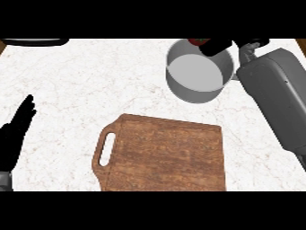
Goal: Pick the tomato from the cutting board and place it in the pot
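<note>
A grey pot [196,72] stands on the counter at the upper right. Over its far rim my right hand [219,45] is curled round the red tomato [196,41], of which only a small red part shows at the top edge. My right forearm runs down the right side of the view. The wooden cutting board [162,155] lies in the lower middle with nothing on it. At the lower left my left hand [8,134] rests open, fingers up.
A dark round object [34,41] shows partly at the top left edge. The white marble counter [82,81] spreads between the board and the pot. Brown wooden strips show at both upper corners.
</note>
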